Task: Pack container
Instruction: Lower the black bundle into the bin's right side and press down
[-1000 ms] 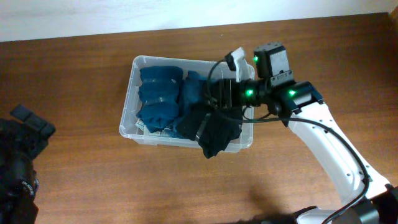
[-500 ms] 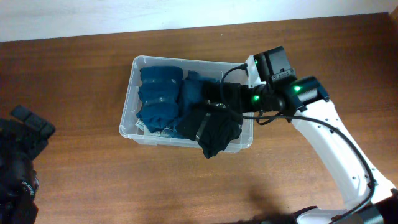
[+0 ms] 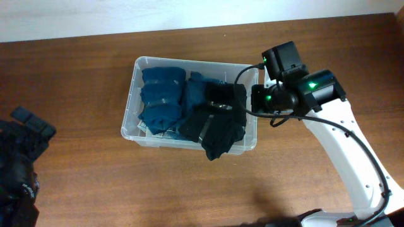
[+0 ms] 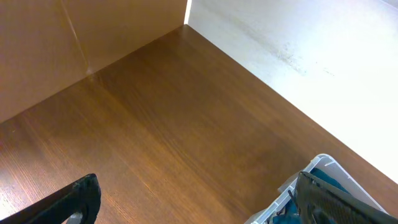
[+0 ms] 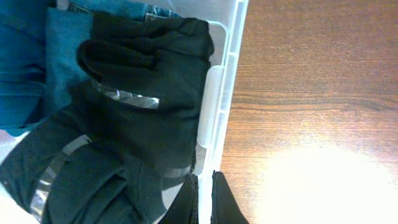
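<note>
**Tucking the black cloth inside the rim**

The container [image 3: 129,110] stands towards the far edge of the tabletop [image 3: 82,189], about midway between the left and right edges. Folded blue clothes [image 3: 161,101] fill its left half and black clothes [image 3: 221,126] its right half. One black piece [image 3: 214,150] hangs out over the near wall, close to the container's near right corner.

In the right wrist view, the right gripper [image 5: 204,190] sits just at the right wall of the container [image 5: 219,93]. Its fingers [image 5: 188,200] are drawn together with only a sliver between them, and we see nothing held there. The left gripper [image 4: 202,205] is parked near the left edge with its fingers spread wide and empty, and a corner of the container [image 4: 323,167] shows at the edge of its view.

We judge the packing nearly done. What remains is to get the overhanging black piece inside.

- We would spread the right fingers before going down, and take the draped fold on the inner side of the wall rather than pinching the rim itself.
- The cloth is soft and will sag, so we would lift it only enough to clear the rim.
- We would then carry it inward and press it down onto the black pile.
- The tub looks light and could slide or tip if the wall is pushed sideways, so we would keep the motion vertical.
</note>
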You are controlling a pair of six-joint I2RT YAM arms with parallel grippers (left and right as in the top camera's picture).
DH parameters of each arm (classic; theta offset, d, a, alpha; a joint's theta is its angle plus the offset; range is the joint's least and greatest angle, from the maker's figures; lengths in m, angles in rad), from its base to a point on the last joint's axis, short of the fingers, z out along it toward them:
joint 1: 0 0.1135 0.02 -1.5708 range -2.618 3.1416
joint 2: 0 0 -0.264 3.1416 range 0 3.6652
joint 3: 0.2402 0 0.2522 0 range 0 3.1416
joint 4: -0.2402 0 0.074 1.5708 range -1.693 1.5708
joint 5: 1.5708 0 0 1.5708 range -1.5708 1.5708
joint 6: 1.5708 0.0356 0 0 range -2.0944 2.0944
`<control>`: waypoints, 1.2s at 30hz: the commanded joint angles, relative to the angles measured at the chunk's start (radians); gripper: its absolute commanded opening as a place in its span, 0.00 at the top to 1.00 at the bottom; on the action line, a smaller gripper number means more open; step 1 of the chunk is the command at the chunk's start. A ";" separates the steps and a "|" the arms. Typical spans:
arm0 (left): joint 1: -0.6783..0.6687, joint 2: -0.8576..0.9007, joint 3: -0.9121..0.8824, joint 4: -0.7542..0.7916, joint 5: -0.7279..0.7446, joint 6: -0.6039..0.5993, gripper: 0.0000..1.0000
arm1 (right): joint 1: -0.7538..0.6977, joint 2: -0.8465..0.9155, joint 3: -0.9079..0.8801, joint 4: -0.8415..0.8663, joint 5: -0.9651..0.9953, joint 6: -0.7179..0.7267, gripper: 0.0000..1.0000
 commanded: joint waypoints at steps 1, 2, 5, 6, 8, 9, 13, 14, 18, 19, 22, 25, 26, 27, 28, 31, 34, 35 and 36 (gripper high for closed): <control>0.004 -0.001 0.006 -0.002 0.001 0.016 0.01 | -0.003 -0.018 0.020 -0.017 0.046 0.014 0.96; 0.004 -0.001 0.006 -0.002 0.001 0.016 0.01 | -0.003 -0.018 0.021 -0.024 0.045 0.014 0.96; 0.004 -0.001 0.006 -0.002 0.001 0.016 0.01 | 0.002 -0.018 0.021 -0.044 -0.031 -0.032 0.91; 0.004 -0.001 0.006 -0.002 0.001 0.016 0.01 | 0.006 -0.018 0.021 -0.051 -0.100 -0.084 0.61; 0.004 -0.001 0.006 -0.002 0.001 0.016 0.00 | 0.015 -0.018 0.021 -0.075 -0.201 -0.128 0.39; 0.004 -0.001 0.006 -0.002 0.001 0.016 0.01 | 0.023 -0.018 0.020 -0.089 -0.230 -0.129 0.35; 0.004 -0.001 0.006 -0.002 0.001 0.016 0.01 | 0.062 -0.016 0.015 -0.114 -0.244 -0.130 0.25; 0.004 -0.001 0.006 -0.002 0.001 0.016 0.01 | 0.075 -0.010 0.016 -0.110 -0.244 -0.130 0.22; 0.004 -0.001 0.006 -0.002 0.001 0.016 0.01 | 0.116 0.031 0.016 -0.095 -0.240 -0.129 0.14; 0.004 -0.001 0.006 -0.002 0.001 0.016 0.01 | 0.123 0.046 0.015 -0.095 -0.230 -0.128 0.13; 0.004 -0.001 0.006 -0.002 0.001 0.016 0.01 | 0.139 0.116 0.014 -0.106 -0.203 -0.122 0.13; 0.004 -0.001 0.006 -0.002 0.001 0.016 0.01 | 0.148 0.178 0.013 -0.110 -0.203 -0.122 0.15; 0.004 -0.001 0.006 -0.002 0.001 0.016 0.01 | 0.153 0.201 0.013 -0.110 -0.207 -0.122 0.21; 0.004 -0.001 0.006 -0.002 0.001 0.016 0.00 | 0.157 0.218 0.013 -0.109 -0.213 -0.122 0.26; 0.004 -0.001 0.006 -0.002 0.001 0.016 0.01 | 0.163 0.233 0.013 -0.104 -0.223 -0.123 0.34; 0.004 -0.001 0.006 -0.002 0.001 0.016 0.01 | 0.197 0.262 0.014 -0.084 -0.233 -0.129 0.69; 0.004 -0.001 0.006 -0.002 0.001 0.016 0.01 | 0.222 0.249 0.014 -0.048 -0.222 -0.130 0.79; 0.004 -0.001 0.006 -0.002 0.001 0.016 0.01 | 0.226 0.242 0.016 -0.036 -0.217 -0.130 0.81; 0.004 -0.001 0.006 -0.002 0.001 0.016 0.01 | 0.227 0.232 0.021 -0.020 -0.203 -0.130 0.82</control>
